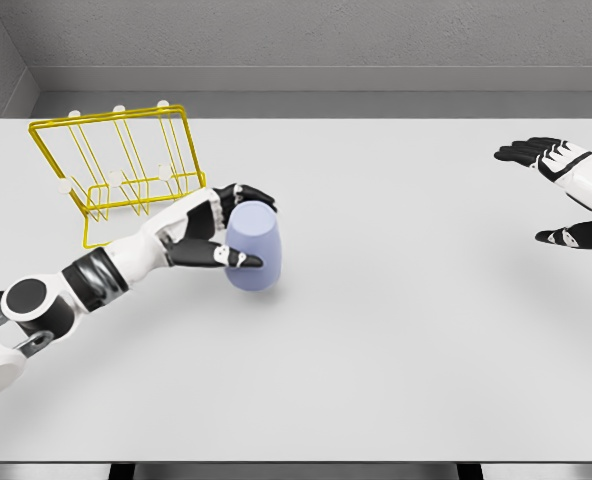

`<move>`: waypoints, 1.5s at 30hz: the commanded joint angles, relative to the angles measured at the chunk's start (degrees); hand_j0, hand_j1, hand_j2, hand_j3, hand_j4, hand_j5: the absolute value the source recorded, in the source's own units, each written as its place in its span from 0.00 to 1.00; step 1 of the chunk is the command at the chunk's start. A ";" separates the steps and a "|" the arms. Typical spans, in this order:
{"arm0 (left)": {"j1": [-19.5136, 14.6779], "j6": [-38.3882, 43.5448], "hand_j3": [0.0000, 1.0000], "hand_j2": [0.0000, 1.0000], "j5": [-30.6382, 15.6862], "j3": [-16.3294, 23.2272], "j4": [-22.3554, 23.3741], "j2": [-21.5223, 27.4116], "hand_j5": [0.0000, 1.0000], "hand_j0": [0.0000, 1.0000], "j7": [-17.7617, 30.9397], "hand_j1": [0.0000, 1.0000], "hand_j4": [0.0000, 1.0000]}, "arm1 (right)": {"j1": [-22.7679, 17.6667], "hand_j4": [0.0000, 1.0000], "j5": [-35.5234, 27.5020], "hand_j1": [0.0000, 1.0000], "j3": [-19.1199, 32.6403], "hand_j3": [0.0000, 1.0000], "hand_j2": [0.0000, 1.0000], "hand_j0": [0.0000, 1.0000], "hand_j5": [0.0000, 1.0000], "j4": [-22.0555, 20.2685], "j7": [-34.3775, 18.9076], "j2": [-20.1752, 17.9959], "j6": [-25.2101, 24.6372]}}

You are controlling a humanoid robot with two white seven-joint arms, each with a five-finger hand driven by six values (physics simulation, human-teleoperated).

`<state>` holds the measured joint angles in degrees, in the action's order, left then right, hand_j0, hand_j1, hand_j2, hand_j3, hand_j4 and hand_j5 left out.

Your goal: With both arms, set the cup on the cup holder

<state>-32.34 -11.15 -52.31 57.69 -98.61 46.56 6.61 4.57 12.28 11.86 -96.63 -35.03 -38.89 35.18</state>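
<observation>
Looking down from the head view, we see our left hand (221,228) wrapped around the lavender cup (253,247), thumb across its near side and fingers curled over its far side. The cup stands on the white table (396,340), left of centre, its long axis close to upright and leaning slightly right; we cannot tell which end is the mouth. Just behind the hand, at far left, sits the yellow wire cup holder (116,165). Our right hand (566,195) hovers at the far right edge, fingers spread, holding nothing.
</observation>
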 commanded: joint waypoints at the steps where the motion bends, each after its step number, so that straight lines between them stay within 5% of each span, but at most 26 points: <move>1: -0.09 -0.54 0.59 0.59 -0.42 -0.82 -1.33 1.87 0.59 0.59 -0.01 0.59 0.59 | 0.00 1.00 -0.42 1.00 0.00 1.00 1.00 1.00 1.00 0.03 0.03 -0.04 -0.18; 16: -3.87 -4.85 0.60 0.60 -3.85 -1.17 -2.82 11.45 0.60 0.60 -0.01 0.60 0.60 | 0.00 1.00 -0.42 1.00 0.00 1.00 1.00 1.00 1.00 0.03 0.03 -0.04 -0.18; 45: -4.40 -5.81 0.61 0.61 -8.15 -9.17 -0.10 11.89 0.61 0.61 -0.10 0.61 0.61 | 0.00 1.00 -0.42 1.00 0.00 1.00 1.00 1.00 1.00 0.12 0.03 -0.04 -0.18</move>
<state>-36.65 -16.88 -59.56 48.69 -98.88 58.32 6.51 4.57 12.28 11.86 -96.48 -35.03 -38.89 35.17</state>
